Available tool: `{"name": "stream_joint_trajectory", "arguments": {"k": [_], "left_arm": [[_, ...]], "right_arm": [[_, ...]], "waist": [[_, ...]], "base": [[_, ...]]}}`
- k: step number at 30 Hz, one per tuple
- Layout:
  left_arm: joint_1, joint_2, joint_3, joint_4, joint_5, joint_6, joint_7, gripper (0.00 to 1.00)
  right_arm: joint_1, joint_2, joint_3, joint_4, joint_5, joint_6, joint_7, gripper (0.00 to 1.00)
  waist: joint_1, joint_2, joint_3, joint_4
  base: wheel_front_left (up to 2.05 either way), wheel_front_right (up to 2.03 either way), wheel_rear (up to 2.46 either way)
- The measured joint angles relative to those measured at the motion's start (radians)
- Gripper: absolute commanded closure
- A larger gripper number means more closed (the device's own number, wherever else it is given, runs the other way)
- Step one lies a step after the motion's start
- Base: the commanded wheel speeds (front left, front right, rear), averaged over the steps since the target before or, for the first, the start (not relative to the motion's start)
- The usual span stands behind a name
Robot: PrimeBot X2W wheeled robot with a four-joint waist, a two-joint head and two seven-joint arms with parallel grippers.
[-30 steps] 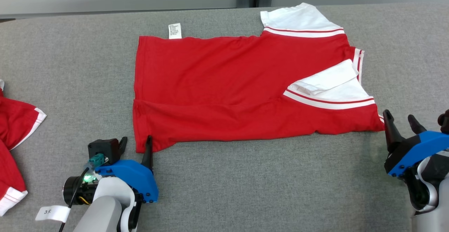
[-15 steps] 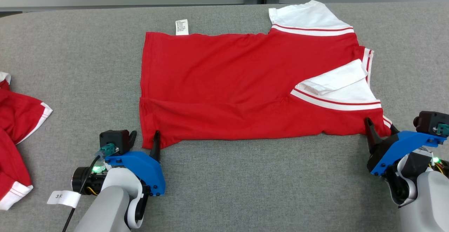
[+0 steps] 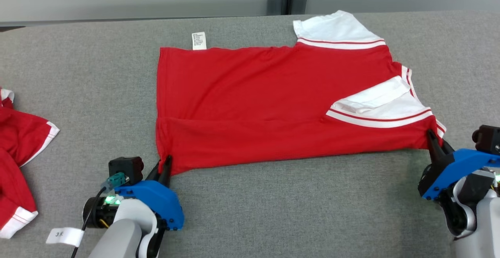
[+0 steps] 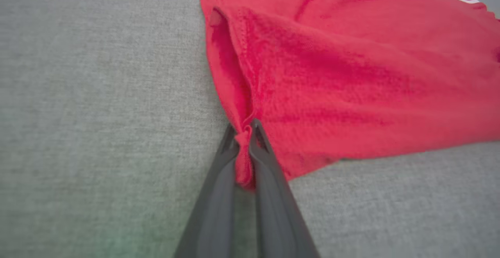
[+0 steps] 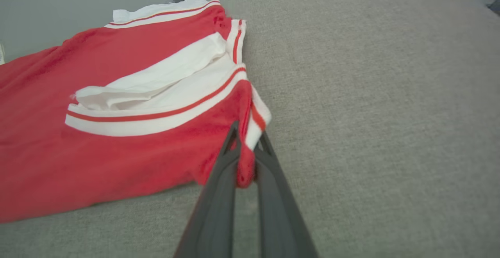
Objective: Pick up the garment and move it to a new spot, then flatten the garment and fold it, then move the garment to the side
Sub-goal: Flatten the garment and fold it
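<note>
Garment location: the garment [image 3: 254, 105] lies spread mid-way across the grey table [image 3: 273, 211]. Its near long edge is turned over onto the body, and a white sleeve [image 3: 375, 102] is folded onto the red cloth.
Left gripper: the left gripper [image 3: 163, 162] is clamped on the near left corner, and a tuft of red hem is bunched between the jaws in the left wrist view.
Right gripper: the right gripper [image 3: 436, 141] is clamped on the near right corner, on red cloth next to the striped trim.
Material: judged a light, soft knit with no stiffness. It sags and wrinkles wherever it is unsupported.
Grip advice: hold hems and corners, where the doubled stitching gives the jaws some bulk.
Handling risk: a thin pinch may slip under tension. Uneven travel of the two arms skews the fold.
Reference marks: the care label [image 3: 199, 40] marks the far edge.
Nearby: a second red garment [image 3: 19, 141] lies well apart at the left.
</note>
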Motion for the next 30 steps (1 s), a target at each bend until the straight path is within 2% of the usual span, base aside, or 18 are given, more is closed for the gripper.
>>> {"name": "stream_joint_trajectory", "arguments": {"k": [12, 20, 21, 22, 23, 24, 30], "left_arm": [[0.226, 0.067, -0.009, -0.281, -0.027, 0.061, 0.102, 1.0], [0.385, 0.101, -0.012, -0.451, -0.044, 0.134, 0.163, 1.0], [0.395, 0.105, -0.011, -0.463, -0.044, 0.137, 0.164, 0.91], [0.402, 0.108, -0.009, -0.472, -0.045, 0.141, 0.165, 0.58], [0.405, 0.112, -0.01, -0.476, -0.044, 0.146, 0.172, 0.34], [0.407, 0.117, -0.009, -0.48, -0.042, 0.146, 0.173, 0.0], [0.418, 0.132, 0.0, -0.5, -0.044, 0.163, 0.181, 0.0]], "right_arm": [[0.23, 0.006, -0.032, -0.244, 0.058, 0.001, 0.121, 1.0], [0.357, 0.007, -0.033, -0.285, 0.144, 0.0, 0.154, 1.0], [0.365, 0.007, -0.033, -0.28, 0.147, 0.0, 0.155, 1.0], [0.371, 0.007, -0.033, -0.273, 0.152, 0.0, 0.156, 0.94], [0.373, 0.007, -0.033, -0.265, 0.16, 0.0, 0.158, 0.67], [0.374, 0.007, -0.033, -0.256, 0.165, 0.0, 0.164, 0.0], [0.372, 0.007, -0.035, -0.232, 0.164, 0.0, 0.147, 0.0]], "waist": [[0.0, 0.0, -0.06, 0.001], [-0.0002, 0.0, -0.079, 0.005], [-0.0002, 0.0, -0.08, 0.006], [-0.0002, 0.0, -0.081, 0.007], [-0.0002, 0.0, -0.082, 0.008], [-0.0002, 0.0, -0.083, 0.008], [-0.0002, 0.0, -0.094, 0.011]], "base": [[0.0, 0.0, 0.0], [0.0, 0.0, 0.0], [0.0, 0.0, 0.0], [0.0, 0.0, 0.0], [0.0, 0.0, 0.0], [0.0, 0.0, 0.0], [0.0, 0.0, 0.0]]}}
